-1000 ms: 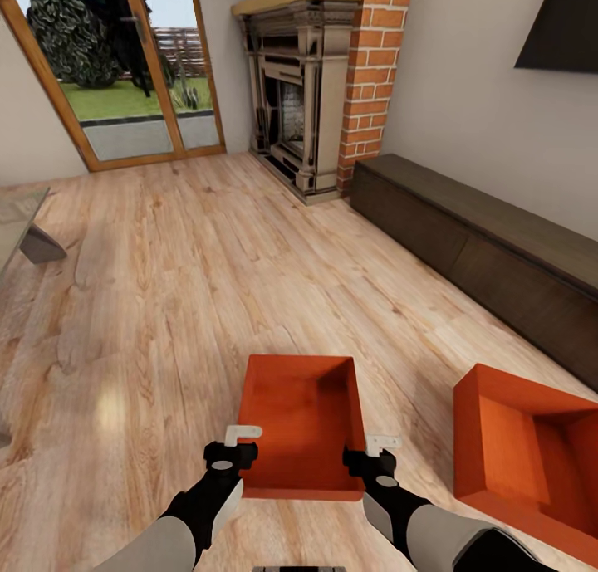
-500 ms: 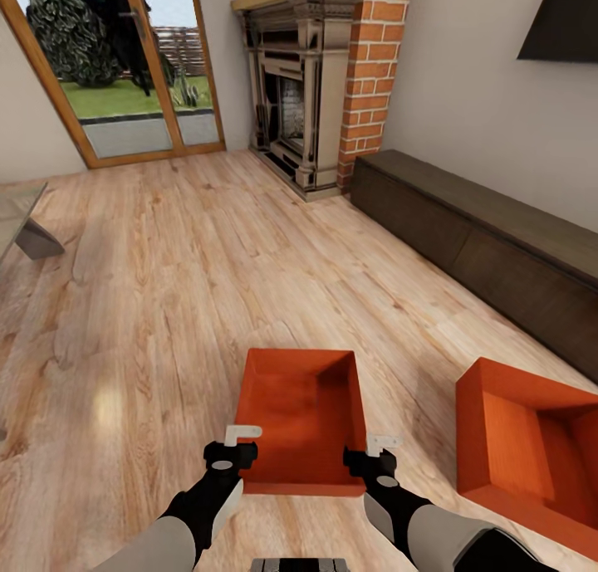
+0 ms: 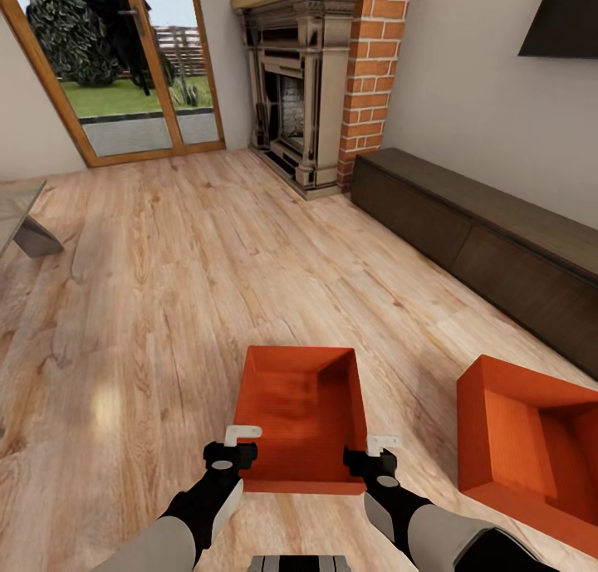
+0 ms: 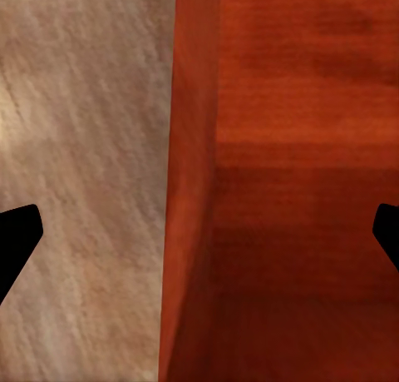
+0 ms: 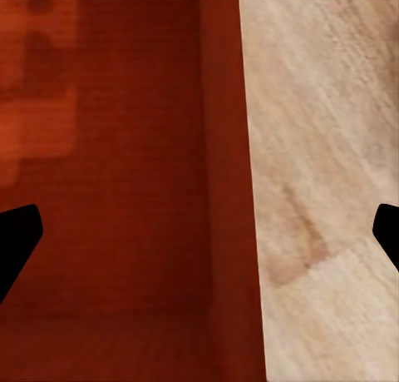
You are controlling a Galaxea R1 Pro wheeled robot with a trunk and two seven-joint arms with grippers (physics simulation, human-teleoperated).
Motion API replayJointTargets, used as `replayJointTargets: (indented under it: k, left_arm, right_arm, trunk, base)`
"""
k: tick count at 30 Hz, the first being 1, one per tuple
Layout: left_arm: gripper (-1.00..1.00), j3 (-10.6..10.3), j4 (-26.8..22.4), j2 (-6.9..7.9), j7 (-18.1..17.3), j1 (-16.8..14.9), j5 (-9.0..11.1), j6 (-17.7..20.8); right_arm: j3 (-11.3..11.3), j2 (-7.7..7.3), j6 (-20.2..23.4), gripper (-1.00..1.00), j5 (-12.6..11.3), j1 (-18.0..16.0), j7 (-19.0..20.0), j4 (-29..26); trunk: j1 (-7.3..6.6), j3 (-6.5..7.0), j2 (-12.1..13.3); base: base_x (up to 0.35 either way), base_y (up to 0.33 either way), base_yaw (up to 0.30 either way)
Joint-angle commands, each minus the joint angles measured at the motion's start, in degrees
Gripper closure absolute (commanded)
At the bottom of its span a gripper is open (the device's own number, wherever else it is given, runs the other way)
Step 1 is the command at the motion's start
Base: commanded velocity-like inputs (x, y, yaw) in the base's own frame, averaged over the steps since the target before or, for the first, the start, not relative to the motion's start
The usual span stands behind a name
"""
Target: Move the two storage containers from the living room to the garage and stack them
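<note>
straddling the near end of one orange-red storage container, the two arms reach forward over the light wood plank floor of the living room. the left claw sits at the container's near left corner and the right claw at its near right corner. seen from the left wrist, that claw's dark fingertips stand wide apart, with the container's left wall running between them, one finger outside over the planks and one inside the bin; so the left claw is spread, not clamped on the wall. the right wrist view shows the same on the other side: fingertips far apart, the right wall between them, released. the second storage container rests on the planks well off to the right, near the long dark low cabinet. beyond are the brick fireplace and the wood-framed glass doors.
</note>
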Motion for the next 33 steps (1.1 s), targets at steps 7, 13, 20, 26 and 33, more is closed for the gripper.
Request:
replayJointTargets:
  k: [7,13,20,26,33]
  left_arm:
    - [-1.00,-0.4,-0.1,0.04,0.4,0.0,-0.2,0.4]
    - [-1.00,-0.5,-0.1,0.04,0.4,0.0,-0.2,0.4]
    - [-1.00,-0.5,-0.1,0.04,0.4,0.0,-0.3,0.3]
    - [-1.00,-0.5,-0.1,0.12,0.4,0.0,-0.3,0.3]
    - [-1.00,-0.6,-0.1,0.12,0.5,0.0,-0.3,0.3]
  right_arm:
    - [0.8,-1.05,0.2,-1.00,0.6,0.0,0.2,0.1]
    - [0.8,-3.01,0.5,-1.00,3.6,0.0,0.6,0.1]
    - [0.8,-3.20,0.7,-1.00,4.0,0.0,0.6,0.1]
    - [0.7,-3.03,0.7,-1.00,4.0,0.0,0.6,0.1]
    - [0.8,-2.11,0.6,-1.00,4.2,0.1,0.6,0.1]
  trunk:
    - [-0.01,-0.04,0.0]
    - [-0.01,-0.04,0.0]
    - [-0.01,-0.04,0.0]
    - [-0.01,-0.04,0.0]
    - [-0.01,-0.04,0.0]
  base:
    - [0.000,0.000,0.000]
    - [0.000,0.000,0.000]
    - [0.000,0.000,0.000]
    - [0.000,0.000,0.000]
    - [0.000,0.000,0.000]
